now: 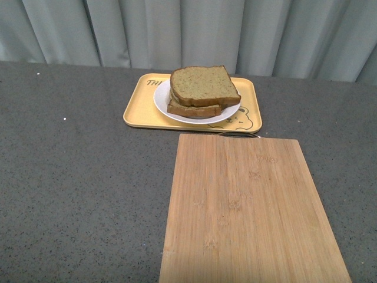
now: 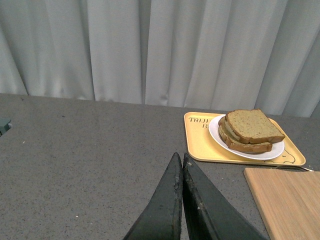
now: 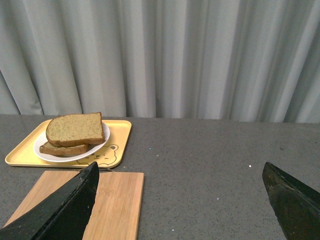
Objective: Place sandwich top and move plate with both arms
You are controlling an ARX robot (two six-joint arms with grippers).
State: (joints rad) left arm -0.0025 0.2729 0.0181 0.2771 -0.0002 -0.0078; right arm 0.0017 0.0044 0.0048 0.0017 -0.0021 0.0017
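Note:
The sandwich top (image 1: 203,84) (image 2: 254,125) (image 3: 75,129), a tan-brown bread slice with a darker crust, lies on top of another slice on the round white plate (image 1: 163,105) (image 2: 217,136) (image 3: 43,152). The plate rests on a yellow tray. Neither arm shows in the front view. My left gripper (image 2: 179,159) is shut with nothing in it, well short of the tray above the grey table. Wide open and empty, my right gripper (image 3: 180,170) hangs over the table to the right of the wooden board.
A yellow tray with a bear drawing (image 1: 136,111) (image 2: 196,145) (image 3: 117,145) holds the plate near the table's far side. A bamboo cutting board (image 1: 247,212) (image 2: 287,200) (image 3: 117,200) lies in front of it. Grey curtains hang behind the speckled grey table (image 1: 76,177).

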